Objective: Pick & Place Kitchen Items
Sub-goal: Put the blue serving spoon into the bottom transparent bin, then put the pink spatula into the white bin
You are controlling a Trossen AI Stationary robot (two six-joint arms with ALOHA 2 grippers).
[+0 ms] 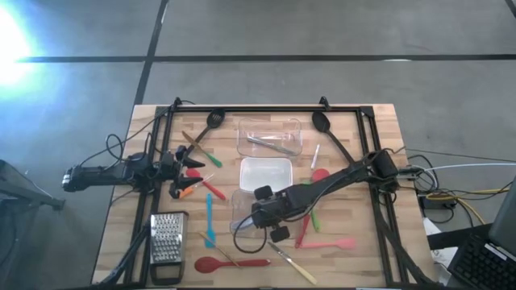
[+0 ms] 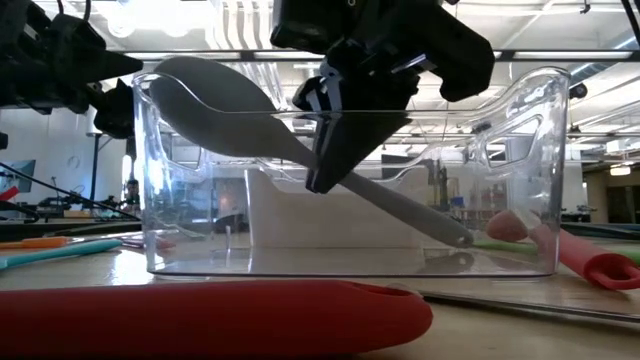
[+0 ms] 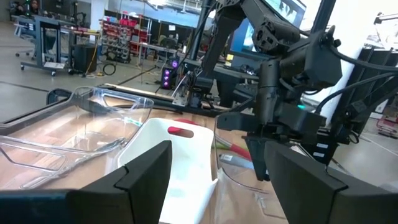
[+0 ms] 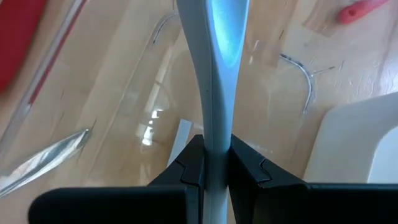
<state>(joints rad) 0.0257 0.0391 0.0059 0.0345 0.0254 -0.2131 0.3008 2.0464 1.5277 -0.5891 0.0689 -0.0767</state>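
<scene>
Grey spoon (image 4: 214,74) held over the nearest clear tub (image 2: 350,262), ready to place
Right tool (image 4: 210,163) is clamped on its handle, bowl tilted up inside the tub; next, lower and let go. Left tool (image 3: 214,180) waits part open, empty, at the table's left side

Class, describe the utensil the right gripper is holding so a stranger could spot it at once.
Find the clear tub nearest the table's front edge. The right gripper reaches into it, shut on a grey spoon that slants across the tub. It is the only grey utensil; those lying nearby are of mixed colours.
</scene>
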